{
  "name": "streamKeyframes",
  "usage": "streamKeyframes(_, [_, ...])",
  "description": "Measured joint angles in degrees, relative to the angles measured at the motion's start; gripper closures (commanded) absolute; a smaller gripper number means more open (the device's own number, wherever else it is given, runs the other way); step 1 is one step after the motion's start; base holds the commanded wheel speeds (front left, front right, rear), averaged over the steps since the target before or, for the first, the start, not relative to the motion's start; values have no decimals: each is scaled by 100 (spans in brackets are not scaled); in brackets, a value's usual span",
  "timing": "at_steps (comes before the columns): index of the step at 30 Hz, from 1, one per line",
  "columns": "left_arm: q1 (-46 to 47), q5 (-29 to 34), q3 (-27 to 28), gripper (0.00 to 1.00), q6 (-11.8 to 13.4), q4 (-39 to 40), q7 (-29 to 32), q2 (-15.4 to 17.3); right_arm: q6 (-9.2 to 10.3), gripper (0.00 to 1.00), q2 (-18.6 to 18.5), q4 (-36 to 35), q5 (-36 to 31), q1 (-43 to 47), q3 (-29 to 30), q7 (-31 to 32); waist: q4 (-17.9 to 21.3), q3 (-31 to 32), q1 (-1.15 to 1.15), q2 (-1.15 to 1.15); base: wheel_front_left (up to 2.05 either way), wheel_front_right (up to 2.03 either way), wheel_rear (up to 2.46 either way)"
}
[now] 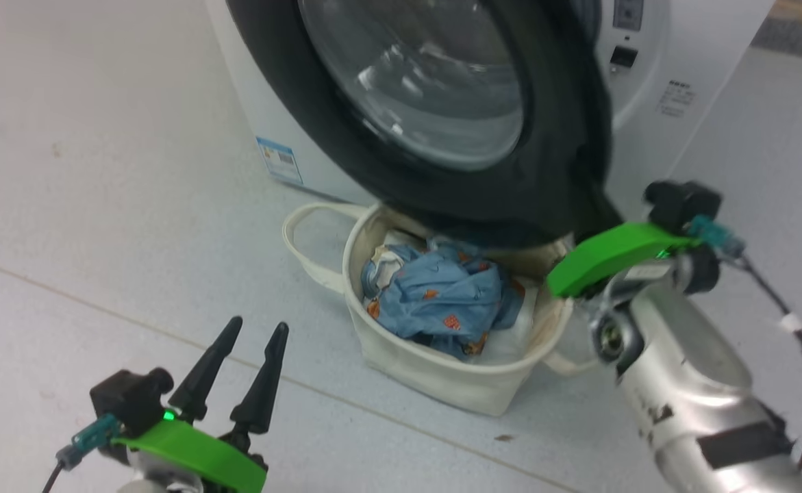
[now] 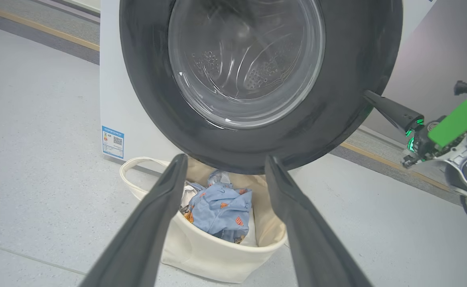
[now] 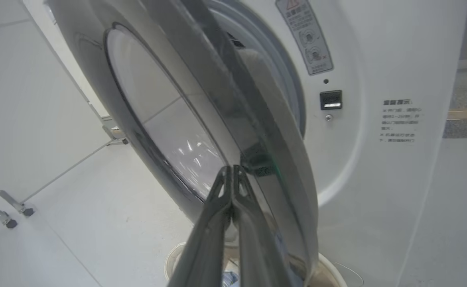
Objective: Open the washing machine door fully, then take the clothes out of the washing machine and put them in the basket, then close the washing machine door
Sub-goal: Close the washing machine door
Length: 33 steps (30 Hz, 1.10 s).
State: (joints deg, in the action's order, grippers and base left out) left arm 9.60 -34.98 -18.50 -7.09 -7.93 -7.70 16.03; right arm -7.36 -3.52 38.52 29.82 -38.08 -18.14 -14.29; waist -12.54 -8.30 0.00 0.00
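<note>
Washing machine door (image 1: pixel 435 89) stands part open, swung out from the white washing machine (image 1: pixel 654 82). In the right wrist view the grey gasket (image 3: pixel 293 91) and the latch socket (image 3: pixel 330 99) show behind the door's edge. Basket (image 1: pixel 442 376) sits on the floor (image 1: pixel 99 205) just in front of the washer, under the door's lower rim. One loop handle (image 1: pixel 298 239) points to the robot's left. Clothes (image 1: pixel 442 294) lie bunched inside the basket, light blue with orange prints and some white cloth at the side. Blue sticker (image 1: pixel 279 159) is on the washer's lower front, beside the basket. Right jaws are pressed together, with nothing between the fingers (image 3: pixel 213 223). Their tips lie at the outer edge of the door's black rim on the robot's right. In the left wrist view one right finger (image 2: pixel 389 109) meets that rim edge. Left jaws are spread wide and hold nothing. Their fingers (image 2: pixel 145 231) hover low, well apart from the basket and aimed toward it and the door.
</note>
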Motion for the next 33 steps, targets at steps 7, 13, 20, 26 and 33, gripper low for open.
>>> streamKeyframes(7, [379, -18, -144, 0, -1, -19, -79, -60, 1, 100, -9, 412, -314, -736, 918, -1, -42, -497, 0, 0, 0, 0, 0])
streamKeyframes(13, [547, -114, -243, 0, -1, -175, -177, -82, 1, 100, -27, 761, -571, -1140, 1550, -1, -159, -656, 0, 0, 0, 0, 0])
streamKeyframes(20, [561, -191, -290, 0, -2, -274, -250, -82, 1, 100, -27, 1005, -970, -1268, 2037, -1, -218, -606, 0, 0, 0, 0, 0])
streamKeyframes(26, [560, -271, -289, 0, -2, -341, -301, -69, 1, 100, -30, 1043, -929, -1224, 1890, -1, -164, -465, 0, 0, 0, 0, 0])
streamKeyframes(33, [539, -305, -270, 0, 3, -347, -301, 19, 1, 0, -27, 650, -745, -714, 1428, -1, 107, -286, 0, 0, 0, 0, 0])
